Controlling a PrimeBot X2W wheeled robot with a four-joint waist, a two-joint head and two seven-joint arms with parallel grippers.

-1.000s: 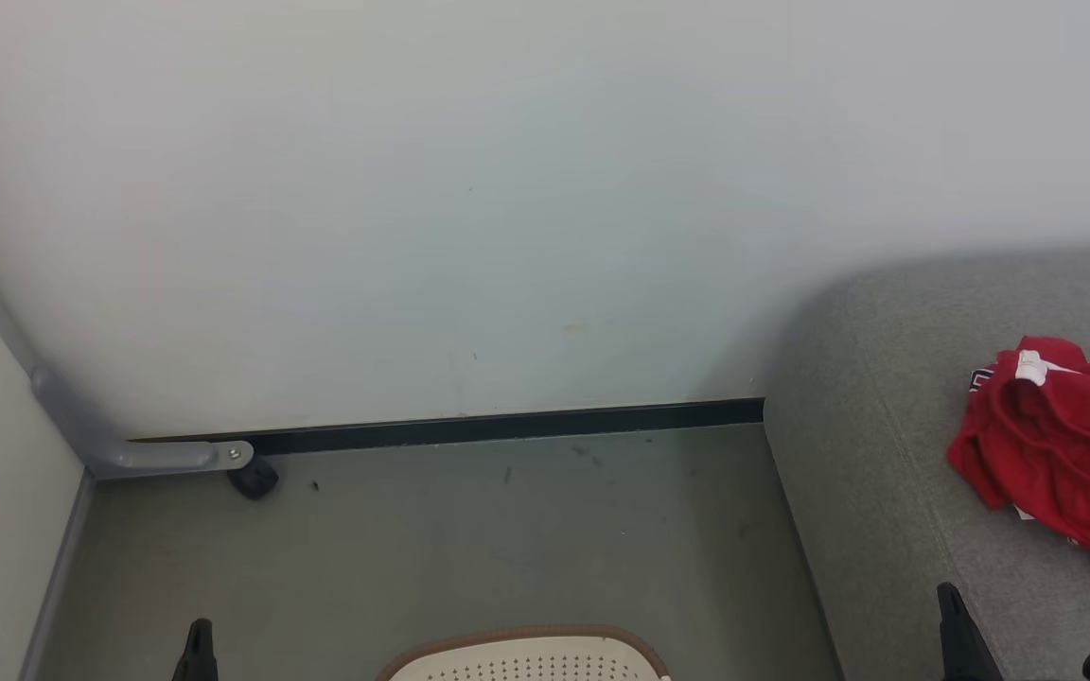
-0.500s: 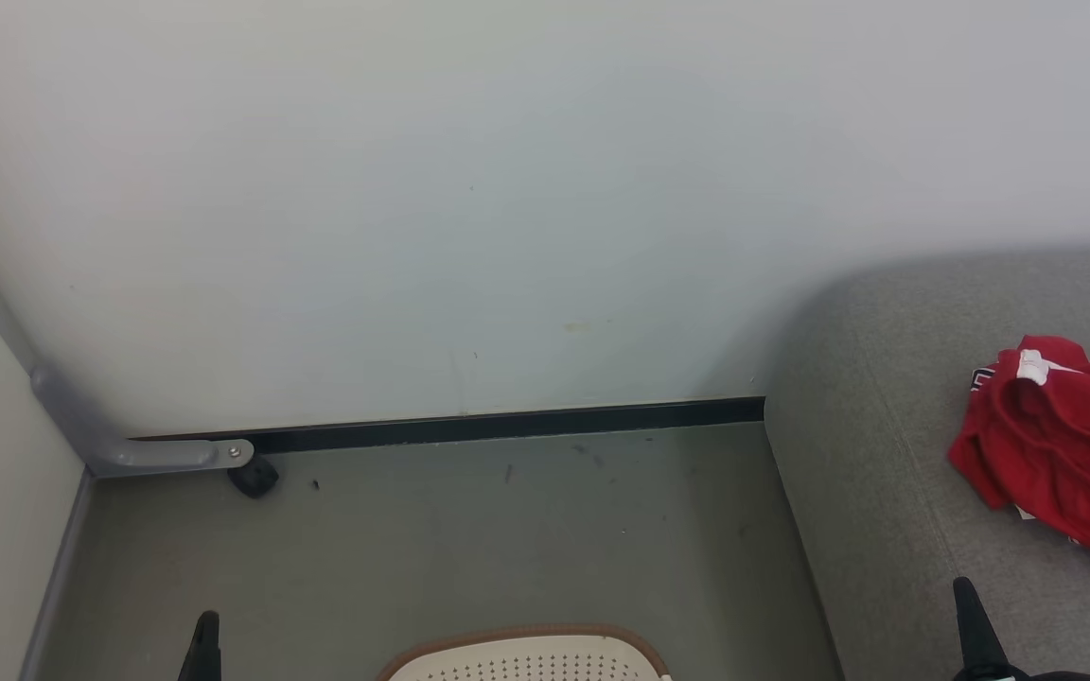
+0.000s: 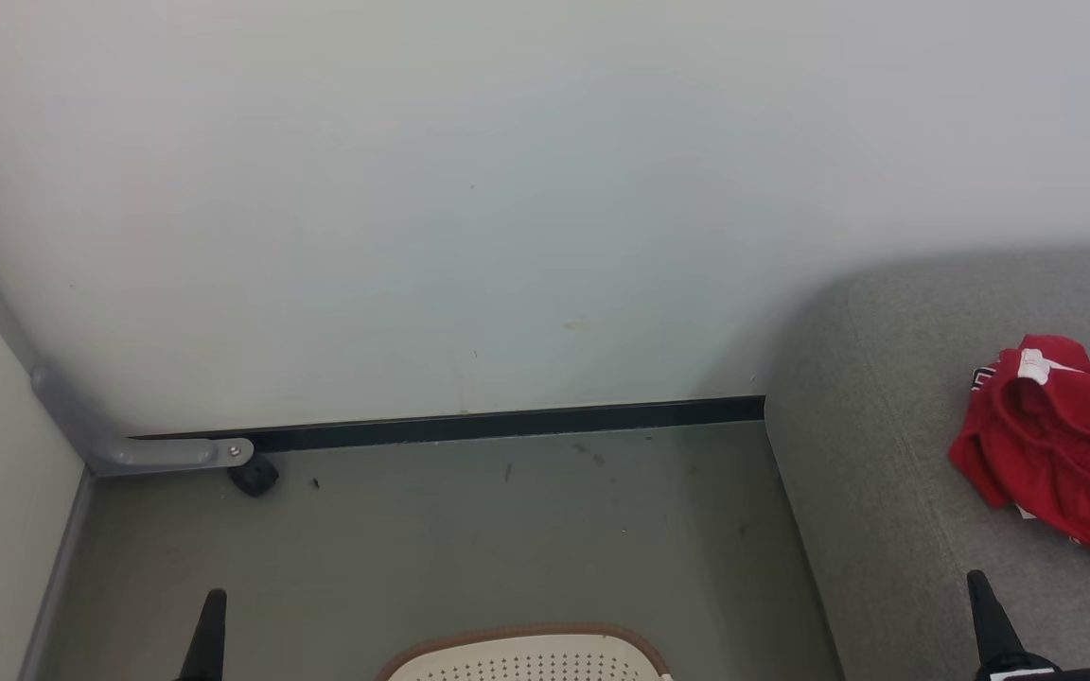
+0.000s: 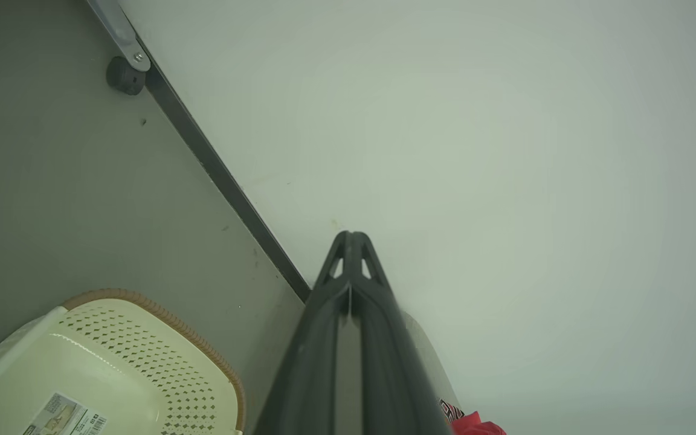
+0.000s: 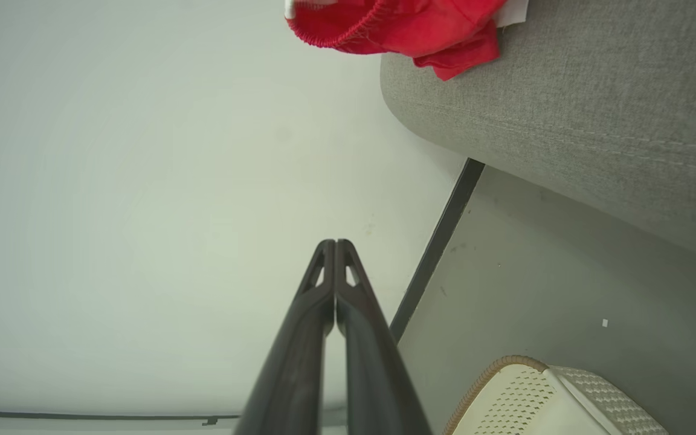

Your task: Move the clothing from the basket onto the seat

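The transfer looks about finished. In the head view the pale wall [image 3: 507,189] takes the upper frame, with the grey-green floor [image 3: 460,539] below it. On the grey seat [image 3: 886,473] at the right, the red clothing [image 3: 1065,454] lies crumpled by the right edge. The basket [image 3: 526,632] pokes in at bottom centre. What shows of its inside is bare, so the next move is probably to keep both grippers raised, away from the basket. The left gripper [image 4: 353,235] and right gripper [image 5: 330,243] have their fingers pressed together, holding nothing.
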